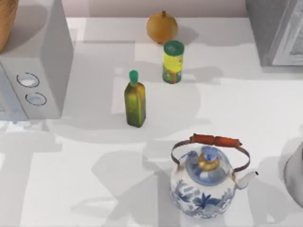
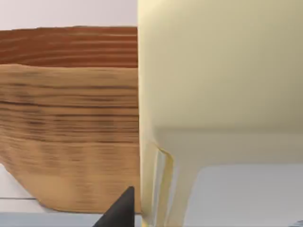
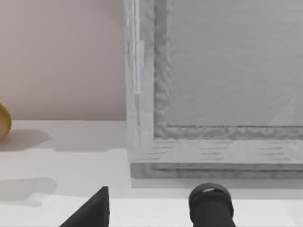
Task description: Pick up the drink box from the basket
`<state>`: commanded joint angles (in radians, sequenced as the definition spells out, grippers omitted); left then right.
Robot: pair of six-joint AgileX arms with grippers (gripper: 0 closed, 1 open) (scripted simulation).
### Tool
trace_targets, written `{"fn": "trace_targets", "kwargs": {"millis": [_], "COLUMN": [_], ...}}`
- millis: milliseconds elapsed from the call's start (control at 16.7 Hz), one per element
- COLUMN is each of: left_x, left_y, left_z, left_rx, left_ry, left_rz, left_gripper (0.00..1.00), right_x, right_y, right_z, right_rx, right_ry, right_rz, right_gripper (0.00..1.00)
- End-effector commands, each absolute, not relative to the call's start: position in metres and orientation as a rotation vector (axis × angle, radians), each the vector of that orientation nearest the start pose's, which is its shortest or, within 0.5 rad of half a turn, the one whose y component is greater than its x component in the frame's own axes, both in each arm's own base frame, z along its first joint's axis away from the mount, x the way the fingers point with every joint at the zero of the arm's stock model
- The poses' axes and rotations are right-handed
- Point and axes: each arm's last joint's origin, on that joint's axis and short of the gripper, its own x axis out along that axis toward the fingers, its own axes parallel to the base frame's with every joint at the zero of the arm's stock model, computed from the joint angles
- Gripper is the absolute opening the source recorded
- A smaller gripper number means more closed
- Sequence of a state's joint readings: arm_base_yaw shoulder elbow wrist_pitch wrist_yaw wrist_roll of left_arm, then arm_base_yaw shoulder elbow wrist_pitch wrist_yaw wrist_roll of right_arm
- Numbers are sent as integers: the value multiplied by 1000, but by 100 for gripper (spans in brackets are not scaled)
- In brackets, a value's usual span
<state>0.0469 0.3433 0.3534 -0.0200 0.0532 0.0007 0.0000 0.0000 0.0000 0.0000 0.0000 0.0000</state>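
A white surface [image 1: 94,189] runs under the top camera, with a grey microwave-like box [image 1: 42,71] at its left, a second grey appliance [image 1: 279,28] at the far right, and a pale wall behind. On it stand a small olive-green bottle [image 1: 135,99], a yellow-green can [image 1: 173,61], a round onion-like ball [image 1: 162,27] and a blue-and-white kettle [image 1: 208,182].

The basket [image 1: 5,21] shows as a curved brown edge at the top view's far left corner. In the left wrist view its woven wall [image 2: 71,118] rises just beside the drink box [image 2: 218,66], whose pale-yellow side looms very close to the camera; whether the two touch I cannot tell.

The drink box looks stiff and smooth-sided, likely slippery and moderately heavy if full. I judge the flat opposite faces of its body the safest place to grip, below the shoulder.

Of the left pincer, one dark fingertip [image 2: 120,210] shows, just beside the box's lower edge; how far it is open, or whether it holds anything, I cannot tell.

The right pincer [image 3: 151,208] hangs parked near the right-hand appliance, spread open and holding nothing.
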Motion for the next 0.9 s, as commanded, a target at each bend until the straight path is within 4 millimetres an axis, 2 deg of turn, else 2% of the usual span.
{"fn": "trace_targets", "kwargs": {"millis": [180,360,480,900], "left_x": [108,106,106,107], "left_y": [1,-1,-1,-2], "left_z": [197,166,160,160], "left_rx": [-2,0,0,13], "left_ry": [7,1,0,44], "left_rz": [-3,-1,0,-16], "left_gripper": [0,0,0,0], "right_x": [106,106,106,106], "right_y": [-1,-1,-1,-1], "right_z": [160,160,160,160], "right_rx": [0,0,0,0], "right_ry": [0,0,0,0], "right_rz": [0,0,0,0], "right_gripper": [100,100,100,100]}}
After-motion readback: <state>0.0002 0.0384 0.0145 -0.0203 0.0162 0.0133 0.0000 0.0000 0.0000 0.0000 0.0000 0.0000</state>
